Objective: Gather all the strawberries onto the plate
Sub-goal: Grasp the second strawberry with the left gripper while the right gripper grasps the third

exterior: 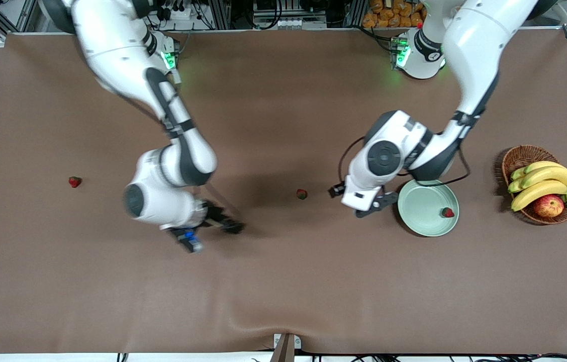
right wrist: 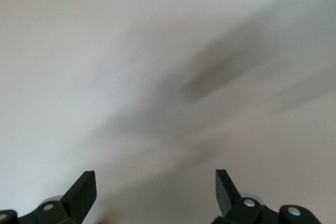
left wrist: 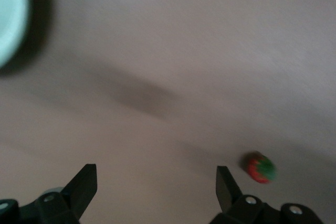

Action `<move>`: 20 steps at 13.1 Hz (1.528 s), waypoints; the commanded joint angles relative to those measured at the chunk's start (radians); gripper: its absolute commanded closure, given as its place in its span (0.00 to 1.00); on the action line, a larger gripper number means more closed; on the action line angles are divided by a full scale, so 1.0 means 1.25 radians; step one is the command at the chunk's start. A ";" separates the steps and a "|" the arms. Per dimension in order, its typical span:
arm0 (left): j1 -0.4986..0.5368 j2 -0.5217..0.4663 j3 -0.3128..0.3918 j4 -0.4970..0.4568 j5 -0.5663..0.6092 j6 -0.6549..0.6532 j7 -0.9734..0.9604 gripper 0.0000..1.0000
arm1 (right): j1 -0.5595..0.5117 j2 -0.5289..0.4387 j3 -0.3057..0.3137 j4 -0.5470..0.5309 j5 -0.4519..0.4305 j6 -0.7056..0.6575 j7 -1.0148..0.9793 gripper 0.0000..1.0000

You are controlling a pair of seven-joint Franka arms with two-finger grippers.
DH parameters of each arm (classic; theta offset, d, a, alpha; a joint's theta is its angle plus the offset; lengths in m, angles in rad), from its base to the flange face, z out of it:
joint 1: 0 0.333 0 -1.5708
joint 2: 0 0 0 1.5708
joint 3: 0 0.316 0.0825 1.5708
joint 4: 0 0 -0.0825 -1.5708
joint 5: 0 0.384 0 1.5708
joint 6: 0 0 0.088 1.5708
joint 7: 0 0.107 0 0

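now left gripper (exterior: 381, 205) spread wide beside plate (exterior: 421, 223) | one strawberry (exterior: 447, 212) in it | right gripper (exterior: 225, 223) wide over bare table (exterior: 283, 281)

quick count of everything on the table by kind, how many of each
strawberries: 3, one in the plate, one mid-table, one toward the right arm's end
plate: 1
basket: 1
bananas: 4, roughly, they overlap
apple: 1
total: 10
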 commanded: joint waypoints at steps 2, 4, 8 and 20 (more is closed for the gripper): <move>-0.080 0.102 0.010 0.104 -0.006 0.067 -0.103 0.00 | -0.099 -0.069 0.017 -0.039 -0.331 -0.122 -0.141 0.00; -0.102 0.133 0.013 0.104 -0.002 0.135 -0.111 0.00 | -0.169 -0.089 0.017 -0.091 -0.357 -0.125 -0.281 0.00; -0.219 0.166 0.124 0.105 -0.004 0.218 -0.112 0.00 | -0.307 -0.124 0.015 -0.200 -0.363 -0.072 -0.541 0.00; -0.250 0.168 0.156 0.099 0.003 0.221 -0.101 1.00 | -0.476 -0.125 -0.019 -0.288 -0.404 -0.029 -0.798 0.00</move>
